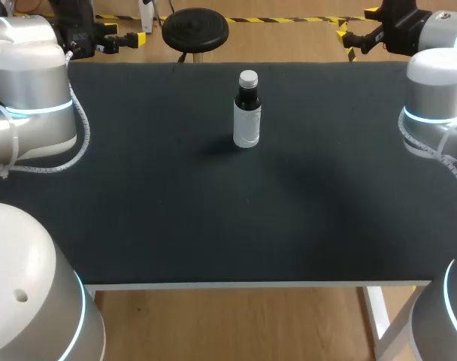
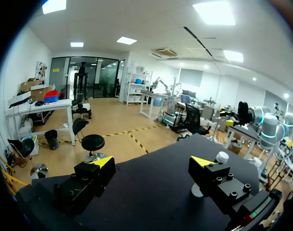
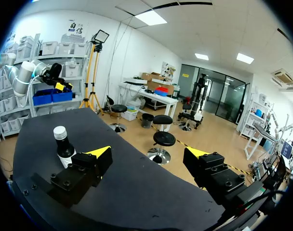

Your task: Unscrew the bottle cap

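Observation:
A small dark bottle [image 1: 247, 116] with a white label and a white cap [image 1: 248, 77] stands upright at the middle back of the black table [image 1: 176, 210]. My left gripper [image 1: 122, 41] hovers open at the far left corner, well away from the bottle. My right gripper [image 1: 356, 34] is open at the far right corner. In the left wrist view the cap [image 2: 222, 157] shows just past one finger of the open left gripper [image 2: 151, 162], which hides the bottle's body. In the right wrist view the bottle [image 3: 64, 148] stands beside and beyond the open right gripper [image 3: 147, 152].
Nothing else stands on the table. Its white front edge [image 1: 251, 285] runs along the near side. The bulky joints of my left arm [image 1: 29, 98] and right arm [image 1: 439, 105] overhang the table's side edges.

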### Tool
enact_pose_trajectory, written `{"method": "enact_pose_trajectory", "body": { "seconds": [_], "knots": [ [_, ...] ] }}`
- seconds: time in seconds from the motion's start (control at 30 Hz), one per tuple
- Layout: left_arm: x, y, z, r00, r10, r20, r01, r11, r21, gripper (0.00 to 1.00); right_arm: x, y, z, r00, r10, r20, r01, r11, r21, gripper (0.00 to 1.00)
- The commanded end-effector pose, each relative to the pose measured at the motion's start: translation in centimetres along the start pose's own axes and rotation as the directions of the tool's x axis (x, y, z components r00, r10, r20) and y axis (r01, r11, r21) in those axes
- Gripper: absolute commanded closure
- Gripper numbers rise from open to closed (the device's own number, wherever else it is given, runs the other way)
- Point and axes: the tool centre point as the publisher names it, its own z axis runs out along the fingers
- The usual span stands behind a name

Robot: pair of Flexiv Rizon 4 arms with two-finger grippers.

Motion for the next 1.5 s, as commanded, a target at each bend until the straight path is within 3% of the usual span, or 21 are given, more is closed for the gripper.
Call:
{"method": "enact_pose_trajectory", "body": {
  "seconds": [0.03,0.2,0.4,0.63,0.83,0.97,1.3,1.5],
  "knots": [
    [-0.1,-0.1,0.0,1.000,-0.001,-0.003,0.001,1.000,-0.005,0.00,0.0,0.0,0.0,1.000,0.000,-0.001,0.000,1.000,0.000,0.00],
    [-0.1,-0.1,0.0,1.000,-0.001,-0.003,0.001,1.000,-0.005,0.00,0.0,0.0,0.0,1.000,0.000,-0.001,0.000,1.000,0.000,0.00],
    [0.8,0.0,0.4,0.997,0.058,-0.057,-0.058,0.998,-0.002,0.00,0.0,0.0,0.0,1.000,0.000,-0.001,0.000,1.000,0.000,0.00],
    [2.2,0.5,1.2,0.964,0.135,-0.227,-0.132,0.991,0.030,0.00,0.0,0.0,0.0,1.000,0.000,-0.001,0.000,1.000,0.000,0.00],
    [3.7,1.6,1.7,0.896,0.222,-0.385,-0.191,0.975,0.116,0.00,0.0,0.0,0.0,1.000,0.000,-0.001,0.000,1.000,0.000,0.00],
    [4.8,2.2,2.1,0.857,0.264,-0.442,-0.226,0.964,0.138,0.00,0.0,0.0,0.0,1.000,0.000,-0.001,0.000,1.000,0.000,0.00],
    [7.4,4.3,3.9,0.714,0.366,-0.597,-0.272,0.930,0.246,0.00,0.0,0.0,0.0,1.000,0.000,-0.001,0.000,1.000,0.000,0.00],
    [8.7,5.6,5.8,0.693,0.351,-0.630,-0.255,0.936,0.241,0.00,0.0,0.0,0.0,1.000,0.000,-0.001,0.000,1.000,0.000,0.00]
  ]
}}
